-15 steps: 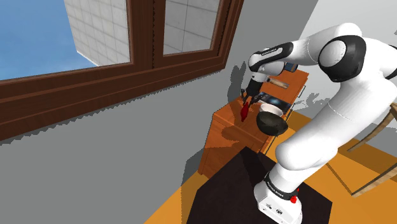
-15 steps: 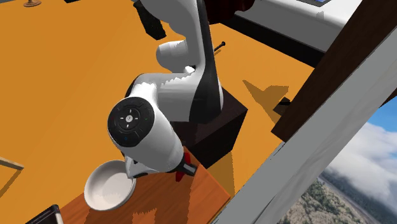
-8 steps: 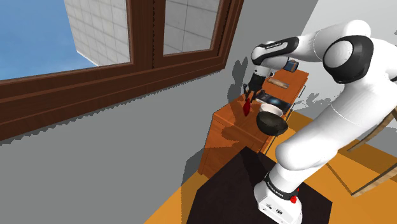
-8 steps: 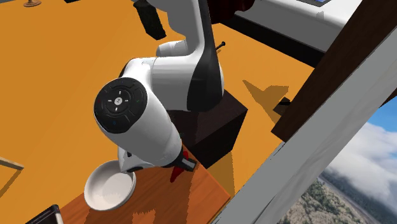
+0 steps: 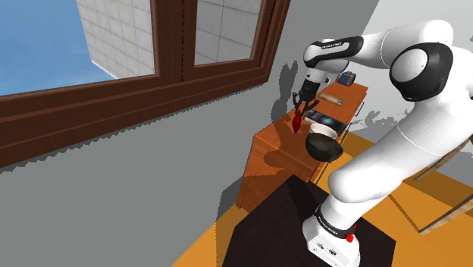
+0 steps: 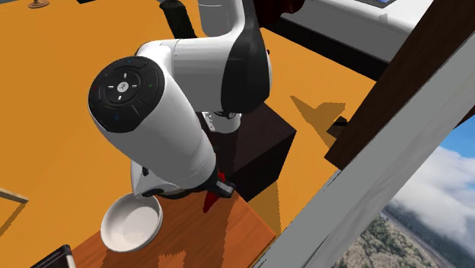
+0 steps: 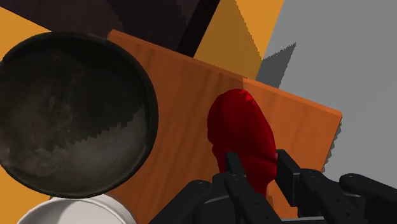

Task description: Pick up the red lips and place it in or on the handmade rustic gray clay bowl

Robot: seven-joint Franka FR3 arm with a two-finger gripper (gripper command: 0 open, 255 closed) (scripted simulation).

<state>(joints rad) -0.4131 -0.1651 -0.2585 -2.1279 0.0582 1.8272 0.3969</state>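
Hand (image 7: 257, 170) clamped on red lips (image 7: 243, 130) by one end; may slip out swinging toward dark bowl (image 7: 63, 121), frame left.

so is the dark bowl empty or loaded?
Empty. In the wrist view the dark bowl is bare inside; the red lips are clasped in the gripper, beside it.
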